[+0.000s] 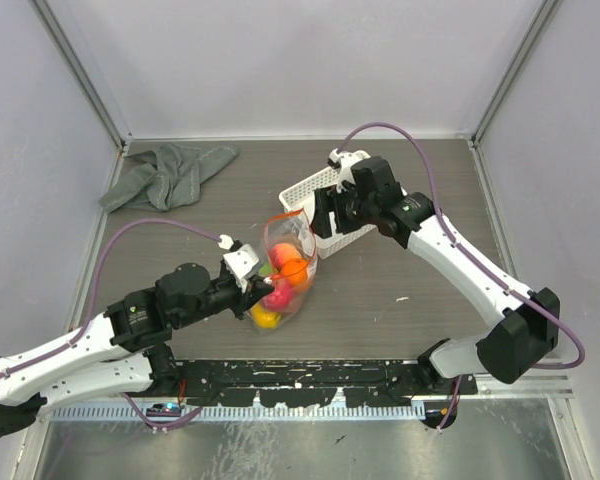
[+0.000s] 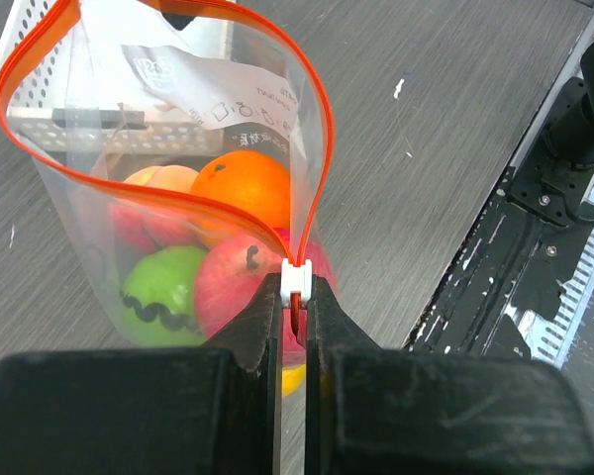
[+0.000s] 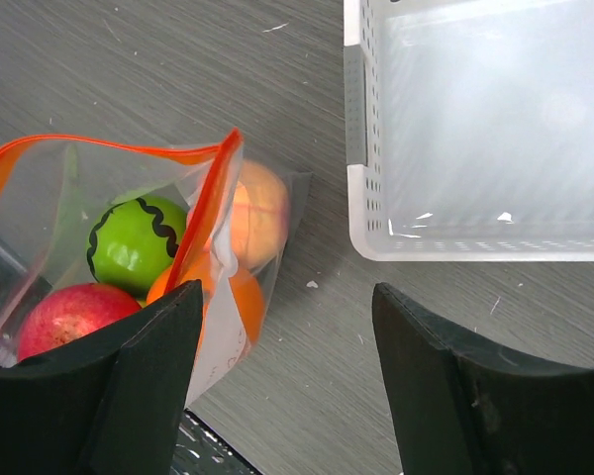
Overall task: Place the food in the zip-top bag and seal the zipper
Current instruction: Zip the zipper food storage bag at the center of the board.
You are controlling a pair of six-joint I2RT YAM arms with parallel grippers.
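The zip-top bag stands near the middle of the tabletop with its mouth unsealed. The orange-red zipper is parted into a wide loop. The food lies inside the bag. In the left wrist view an orange fruit, a peach fruit, a red fruit and a green fruit marked with a dark wavy line are packed together. A yellow fruit shows at the bottom, partly hidden by the fingers. The left gripper, on an arm reaching in from 8 o'clock, is closed narrowly on the zipper just beneath the white slider, at the 9 o'clock side of the bag. The right gripper, on an arm entering from 4 o'clock, hangs with its jaws wide apart and nothing between them. It is above bare tabletop, between the bag and the white lattice basket. In the right wrist view one of its fingers overlaps the bag's lower edge, but whether they touch cannot be told. The basket lies just beside the bag, at its 1 o'clock. A crumpled grey cloth lies at the 10 o'clock corner of the tabletop, well apart from the bag.
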